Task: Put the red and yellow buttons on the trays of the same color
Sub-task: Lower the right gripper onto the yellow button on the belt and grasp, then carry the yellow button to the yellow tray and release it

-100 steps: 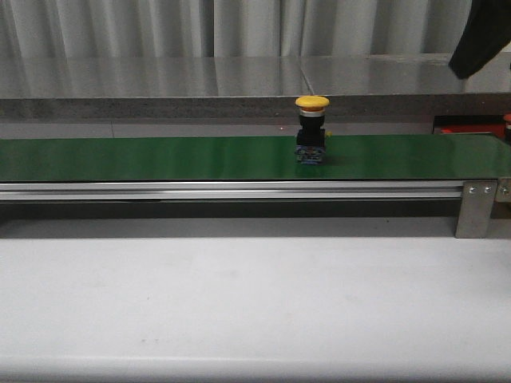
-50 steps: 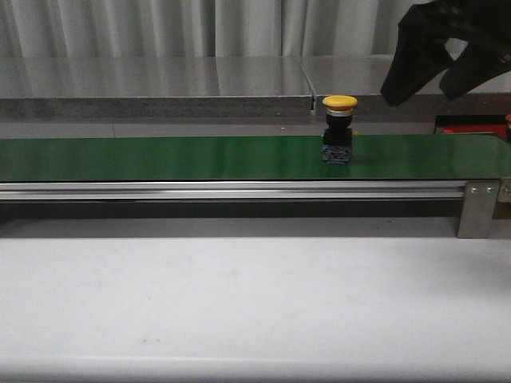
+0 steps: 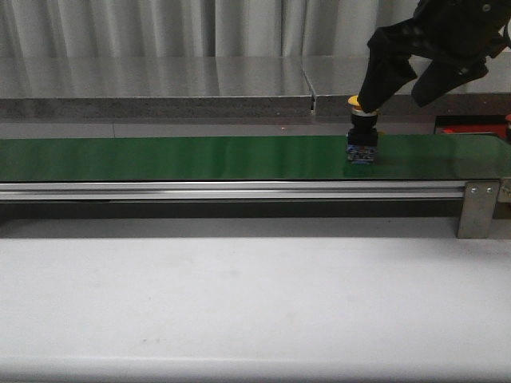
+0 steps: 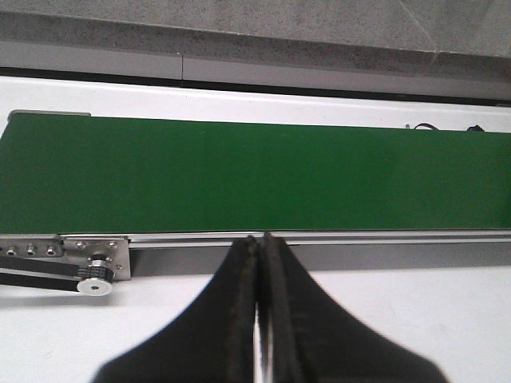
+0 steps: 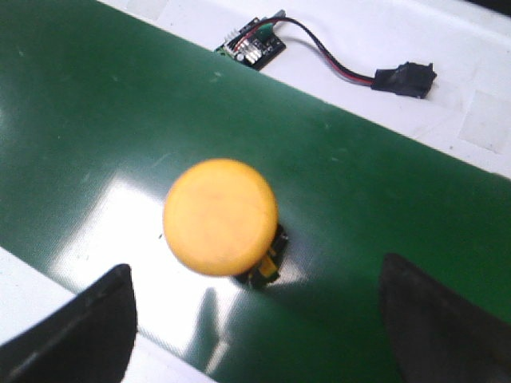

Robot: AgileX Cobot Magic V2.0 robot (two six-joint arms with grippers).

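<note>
Yellow-capped, the button (image 3: 362, 137) stands upright on the green belt (image 3: 176, 157), toward its right end. It looks rigid, light and top-heavy, so the dark body under the smooth cap seems the safest hold. The right gripper (image 3: 403, 78) hangs spread wide above it; the left gripper (image 4: 259, 263) is pressed closed, empty.

Our right gripper (image 3: 411, 84) matte black, broad angular fingers (image 3: 382, 73) tapering downward, our left gripper (image 4: 260, 239) black too, flat fingers (image 4: 239, 311) with worn inner edges
</note>
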